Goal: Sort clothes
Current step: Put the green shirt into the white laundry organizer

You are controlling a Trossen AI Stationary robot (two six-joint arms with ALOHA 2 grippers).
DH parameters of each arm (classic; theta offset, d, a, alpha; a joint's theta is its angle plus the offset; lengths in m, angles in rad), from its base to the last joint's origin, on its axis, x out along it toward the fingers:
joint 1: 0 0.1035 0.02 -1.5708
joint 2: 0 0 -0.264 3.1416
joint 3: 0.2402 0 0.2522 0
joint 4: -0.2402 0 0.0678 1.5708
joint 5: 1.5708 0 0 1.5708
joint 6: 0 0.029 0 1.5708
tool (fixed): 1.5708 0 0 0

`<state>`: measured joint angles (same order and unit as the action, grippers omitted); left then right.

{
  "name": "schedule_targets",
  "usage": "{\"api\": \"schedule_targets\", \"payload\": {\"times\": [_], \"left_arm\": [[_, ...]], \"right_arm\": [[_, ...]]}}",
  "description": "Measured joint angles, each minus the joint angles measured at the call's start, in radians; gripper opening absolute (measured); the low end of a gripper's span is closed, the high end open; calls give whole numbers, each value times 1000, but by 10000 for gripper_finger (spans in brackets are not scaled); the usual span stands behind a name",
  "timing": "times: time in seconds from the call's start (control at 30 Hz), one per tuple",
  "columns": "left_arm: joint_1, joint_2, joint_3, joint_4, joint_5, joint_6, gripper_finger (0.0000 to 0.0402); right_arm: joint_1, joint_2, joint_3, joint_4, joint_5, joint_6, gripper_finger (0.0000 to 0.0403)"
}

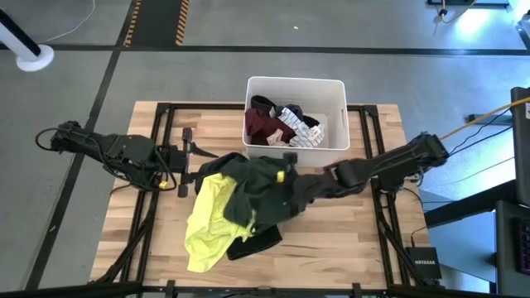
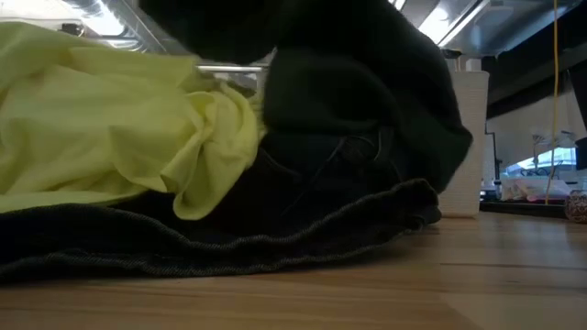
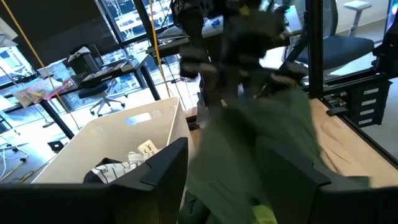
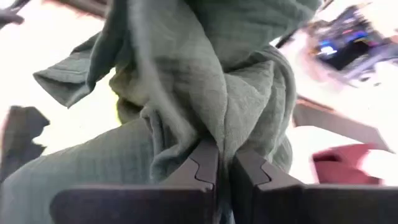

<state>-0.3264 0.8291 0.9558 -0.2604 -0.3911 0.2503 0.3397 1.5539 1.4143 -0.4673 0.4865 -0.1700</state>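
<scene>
Right gripper (image 4: 225,163) is clamped on a fold of the dark green garment (image 1: 263,184), fingers pinched nearly together w/ fabric between them. You only get that from the right wrist view; from the high view the gripper end is buried in cloth mid-table, just in front of the white bin (image 1: 335,91). Left gripper (image 1: 189,151) sits at the pile's left edge, fingers spread apart, nothing in them. The neon yellow garment (image 1: 211,217) lies left-front, partly over a black garment (image 1: 252,244) on the table (image 1: 331,240). The low view shows that layering best. The maroon piece (image 1: 263,124) and striped piece (image 1: 300,128) are in the bin, the striped one clear from the left wrist view too.
</scene>
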Motion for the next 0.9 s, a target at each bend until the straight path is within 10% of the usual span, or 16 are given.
{"api": "schedule_targets", "payload": {"times": [0.5,0.9], "left_arm": [[0,0,0,2,0,0,182],[0,0,0,4,0,9,182]], "right_arm": [[-2,-222,0,275,301,-239,23],[-130,-251,102,501,283,-446,20]]}}
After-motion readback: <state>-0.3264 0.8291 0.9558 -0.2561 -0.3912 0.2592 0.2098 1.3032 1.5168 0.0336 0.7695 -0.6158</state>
